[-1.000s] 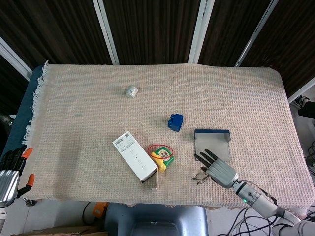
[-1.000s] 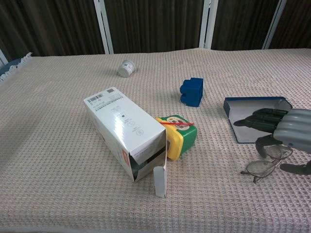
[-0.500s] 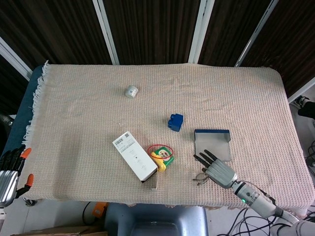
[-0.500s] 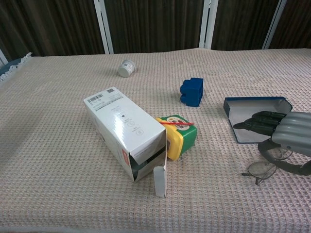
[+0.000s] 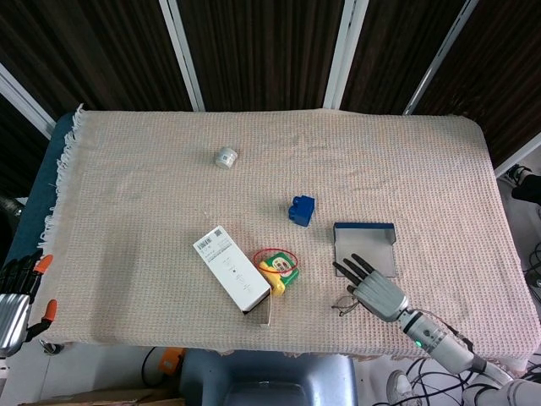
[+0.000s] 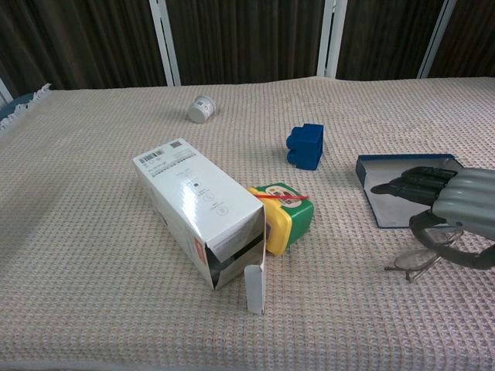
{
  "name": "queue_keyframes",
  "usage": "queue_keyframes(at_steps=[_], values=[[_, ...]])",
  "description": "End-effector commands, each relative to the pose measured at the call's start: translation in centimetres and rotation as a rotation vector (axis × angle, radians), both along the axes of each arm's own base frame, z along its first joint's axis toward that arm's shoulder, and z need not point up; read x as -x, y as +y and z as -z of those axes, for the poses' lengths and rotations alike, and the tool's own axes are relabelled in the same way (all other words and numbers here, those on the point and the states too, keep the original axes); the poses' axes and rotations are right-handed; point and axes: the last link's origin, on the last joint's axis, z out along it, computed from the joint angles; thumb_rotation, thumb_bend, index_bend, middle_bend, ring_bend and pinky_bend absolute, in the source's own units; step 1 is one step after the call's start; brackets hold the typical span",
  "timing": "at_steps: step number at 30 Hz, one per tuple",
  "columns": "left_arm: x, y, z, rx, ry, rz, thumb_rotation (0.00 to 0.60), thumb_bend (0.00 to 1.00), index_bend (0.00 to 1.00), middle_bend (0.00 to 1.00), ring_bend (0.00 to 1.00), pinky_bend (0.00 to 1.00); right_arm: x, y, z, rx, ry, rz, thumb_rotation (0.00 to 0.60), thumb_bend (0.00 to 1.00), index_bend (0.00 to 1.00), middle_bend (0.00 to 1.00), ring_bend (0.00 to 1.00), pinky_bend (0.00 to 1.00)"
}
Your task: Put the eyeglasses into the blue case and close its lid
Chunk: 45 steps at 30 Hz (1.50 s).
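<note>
The thin wire-framed eyeglasses (image 6: 416, 261) lie on the waffle-weave cloth of the table (image 5: 152, 194), just in front of the flat, open blue case (image 6: 387, 184). The ribbed grey right hand (image 6: 456, 207) arches over them, dark fingers reaching across the case; whether it grips them I cannot tell. The left hand (image 5: 13, 296) hangs off the table's edge, fingers apart.

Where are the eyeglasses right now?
In both views the eyeglasses lie on the cloth at the near right, just in front of the open blue case, partly under the right hand.
</note>
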Motion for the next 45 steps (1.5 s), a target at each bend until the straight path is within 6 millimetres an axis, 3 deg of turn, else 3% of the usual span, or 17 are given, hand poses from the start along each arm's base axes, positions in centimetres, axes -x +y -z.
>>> queue_keyframes(at_steps=[1,14,20,33,45], values=[[0.0,0.0,0.0,-0.001,-0.001,0.001,0.600,0.45,0.00,0.00,0.00,0.04,-0.4,-0.4,-0.5,0.032,-0.027,0.002,0.600,0.59,0.77,0.09,0.00,0.00],[0.0,-0.2,-0.5,-0.012,-0.017,0.011,0.600,0.45,0.00,0.00,0.00,0.04,-1.8,-2.8,-3.0,0.160,-0.134,0.135,0.600,0.59,0.77,0.10,0.00,0.00],[0.0,-0.3,-0.6,-0.011,-0.023,0.013,0.600,0.45,0.00,0.00,0.00,0.04,-1.2,-4.0,-3.6,0.230,-0.112,0.208,0.600,0.59,0.77,0.10,0.00,0.00],[0.0,-0.3,-0.4,0.007,-0.023,0.023,0.600,0.45,0.00,0.00,0.00,0.04,-1.3,-8.0,-1.2,0.368,0.054,0.379,0.600,0.59,0.76,0.10,0.00,0.00],[0.0,-0.5,-0.7,0.000,-0.031,0.036,0.600,0.45,0.00,0.00,0.00,0.04,-3.2,-8.6,1.0,0.398,0.057,0.374,0.600,0.59,0.75,0.10,0.00,0.00]])
